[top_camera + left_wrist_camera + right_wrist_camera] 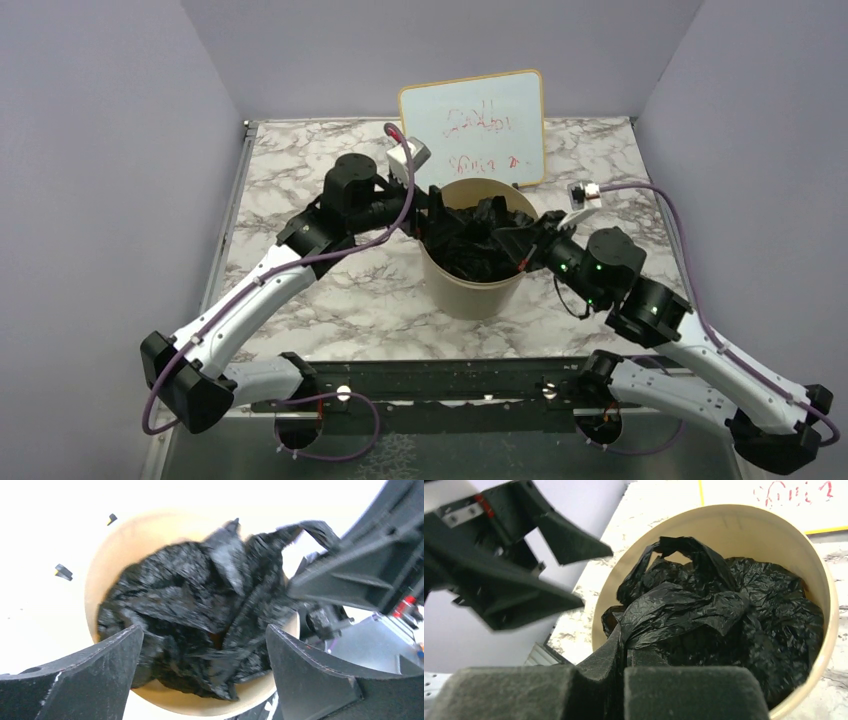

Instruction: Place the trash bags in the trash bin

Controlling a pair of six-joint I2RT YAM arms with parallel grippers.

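Both arms lean in over the trash bin (470, 295), which stands upright near the middle of the marble-patterned table (330, 300), just in front of a whiteboard (473, 130) with red writing. The trash bags (704, 605) lie inside the bin as one crumpled, glossy black heap. The heap fills the mouth and rises to about rim height, and a few peaks and a loop of plastic poke above it. None of it seems to hang over the outside wall.

The arms come at the bin from opposite sides, probably so that one can feed or press the floppy plastic down while the other keeps clear or stands ready to tuck in whatever springs back.

The left claw (202, 635) hovers over its side of the rim with its fingers (100, 675) spread wide. It holds nothing: the heap shows plainly through the gap, and neither finger appears to touch the plastic.

The right claw (624, 655) sits low at the opposite rim with its two fingers pressed together. A ridge of black film runs down into the seam between them, so I judge it is pinching a fold of the bags. The wrist view is too close to show how much plastic is caught.

The task looks nearly done. What is probably left is to let go of that fold and push the raised peaks down, since crinkly film tends to puff back up.
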